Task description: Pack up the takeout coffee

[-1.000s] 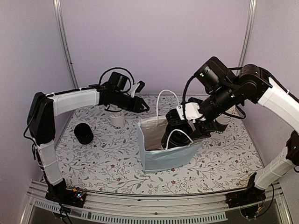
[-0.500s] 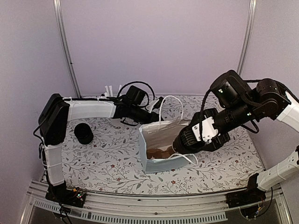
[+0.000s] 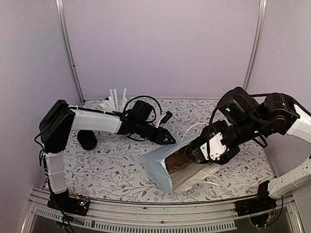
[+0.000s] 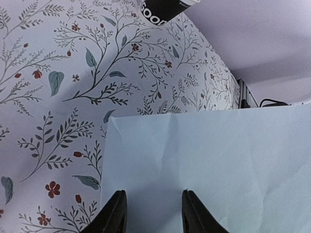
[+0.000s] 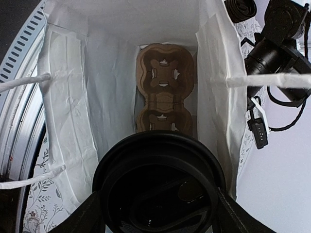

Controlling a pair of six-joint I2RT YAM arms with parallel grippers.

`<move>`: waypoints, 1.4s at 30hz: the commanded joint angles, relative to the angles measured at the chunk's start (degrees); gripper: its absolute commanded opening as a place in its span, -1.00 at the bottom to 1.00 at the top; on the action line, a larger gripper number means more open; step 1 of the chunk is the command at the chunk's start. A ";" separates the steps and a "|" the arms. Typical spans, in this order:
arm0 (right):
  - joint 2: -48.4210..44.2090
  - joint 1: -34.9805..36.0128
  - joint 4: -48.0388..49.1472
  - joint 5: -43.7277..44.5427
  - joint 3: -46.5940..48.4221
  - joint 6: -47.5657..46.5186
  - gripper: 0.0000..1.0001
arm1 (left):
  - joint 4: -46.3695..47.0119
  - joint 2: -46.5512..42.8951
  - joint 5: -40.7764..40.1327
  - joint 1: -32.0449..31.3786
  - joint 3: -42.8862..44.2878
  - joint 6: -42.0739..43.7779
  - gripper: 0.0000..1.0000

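At the bag (image 5: pixel 68 121)'s mouth, the right claw (image 5: pixel 159 213) clamps the black cup (image 5: pixel 158 184), carrier (image 5: pixel 165 92) deeper inside.

The floral tabletop (image 3: pixel 112 165) carries a pale blue paper bag (image 3: pixel 156 167), tilted with its mouth to the right, a black cup (image 3: pixel 88 141) near the left edge, and white straws (image 3: pixel 114 99) at the back

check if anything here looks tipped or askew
The pale blue paper bag is tipped well off upright, its mouth slanting towards the right tool, which grips a black lidded paper cup at the opening. The brown moulded-pulp carrier lies at the bag's bottom.
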 commanded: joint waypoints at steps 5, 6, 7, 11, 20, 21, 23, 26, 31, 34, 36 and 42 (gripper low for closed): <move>-3.16 2.68 13.24 3.58 -5.60 -6.73 -0.14 | 6.29 1.15 3.45 0.40 -0.52 -1.76 -0.17; -3.07 2.73 14.16 3.64 -6.41 -7.56 -0.14 | 6.58 1.45 3.90 0.59 -0.60 -1.88 -0.17; -3.03 2.73 15.06 3.78 -7.14 -8.17 -0.14 | 6.78 1.74 4.28 0.84 -0.62 -1.91 -0.17; -1.56 2.70 16.41 3.44 -8.53 -9.04 -0.14 | 7.22 2.48 5.62 1.82 -0.68 -2.20 -0.17; 0.62 2.69 20.49 5.98 -13.01 -9.51 -0.16 | 9.28 5.08 8.58 2.41 -0.37 -3.50 -0.16; 0.87 2.69 20.51 5.97 -13.11 -9.58 -0.16 | 9.49 5.37 8.89 2.38 -0.36 -3.53 -0.16; 1.46 2.76 20.27 5.67 -12.87 -9.15 -0.17 | 9.57 5.82 9.36 2.48 -0.18 -3.59 -0.16; 2.49 2.69 19.62 5.25 -12.38 -8.04 -0.18 | 9.58 6.25 9.91 2.53 0.12 -3.49 -0.16; 3.84 2.72 19.96 5.07 -12.70 -7.59 -0.20 | 9.92 7.14 11.30 2.74 0.43 -3.25 -0.16; 5.05 2.71 19.22 5.07 -12.72 -6.79 -0.21 | 9.97 7.58 12.08 2.73 0.52 -3.15 -0.16; 5.53 2.74 18.52 5.05 -12.73 -6.13 -0.23 | 10.01 7.47 12.44 2.75 0.44 -3.03 -0.16; 4.39 2.69 16.92 4.46 -14.13 -6.07 -0.24 | 10.18 6.56 13.47 2.69 -0.10 -2.79 -0.16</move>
